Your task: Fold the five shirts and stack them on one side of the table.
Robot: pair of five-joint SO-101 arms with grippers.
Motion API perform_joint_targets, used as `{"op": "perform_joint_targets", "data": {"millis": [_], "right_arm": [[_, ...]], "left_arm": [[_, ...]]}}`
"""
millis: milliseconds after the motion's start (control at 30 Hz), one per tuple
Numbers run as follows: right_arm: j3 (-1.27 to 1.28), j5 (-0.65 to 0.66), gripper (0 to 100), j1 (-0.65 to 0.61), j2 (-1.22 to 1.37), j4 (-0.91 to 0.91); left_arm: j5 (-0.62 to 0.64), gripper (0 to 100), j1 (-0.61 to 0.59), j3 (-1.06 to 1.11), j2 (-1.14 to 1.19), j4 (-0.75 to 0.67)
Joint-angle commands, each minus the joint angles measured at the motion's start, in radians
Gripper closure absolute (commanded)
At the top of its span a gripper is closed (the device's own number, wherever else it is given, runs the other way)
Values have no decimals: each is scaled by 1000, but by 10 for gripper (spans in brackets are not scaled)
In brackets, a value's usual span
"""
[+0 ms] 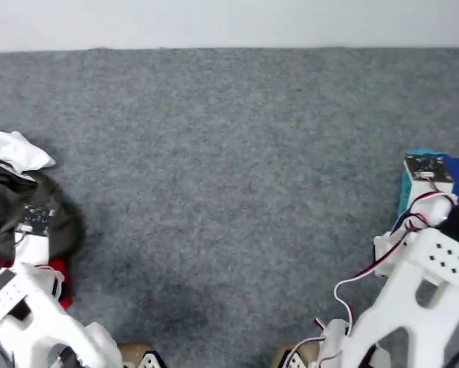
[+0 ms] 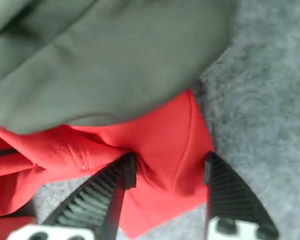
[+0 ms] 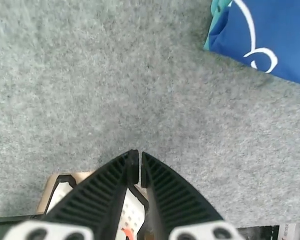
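Observation:
A heap of unfolded shirts lies at the table's left edge: a white shirt (image 1: 11, 149) at the back, an olive shirt (image 1: 7, 199) in the middle and a red shirt (image 1: 57, 272) nearest the front. My left gripper (image 2: 170, 160) is open low over the red shirt (image 2: 160, 135), one finger on each side of a fold in it, just short of the olive shirt (image 2: 114, 60). At the right edge a folded blue shirt (image 3: 270, 35) lies on a teal shirt (image 3: 217, 10). My right gripper (image 3: 138, 152) is shut on nothing above bare mat beside that stack.
The grey mat (image 1: 229, 153) covers the whole table between the two arms. Both arm bases stand at the front edge, with red and white cables (image 1: 367, 272) hanging along the right arm. A pale wall (image 1: 229, 23) bounds the back.

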Motion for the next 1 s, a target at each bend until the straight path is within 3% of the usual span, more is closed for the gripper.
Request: {"op": "perform_joint_targets", "data": {"millis": [0,100,300,533,967], "right_arm": [[-8,-6,989,-8,-42,41],[-8,-6,989,-8,-51,41],[-8,-6,989,-8,-71,41],[-8,-6,989,-8,-125,41],[-8,-5,989,-10,-171,41]], "left_arm": [[12,865,8,5,-28,-15],[15,986,8,-42,-31,-12],[34,987,-38,-317,-31,141],[293,987,-34,-826,-31,307],[542,986,241,-1422,-31,400]]}}
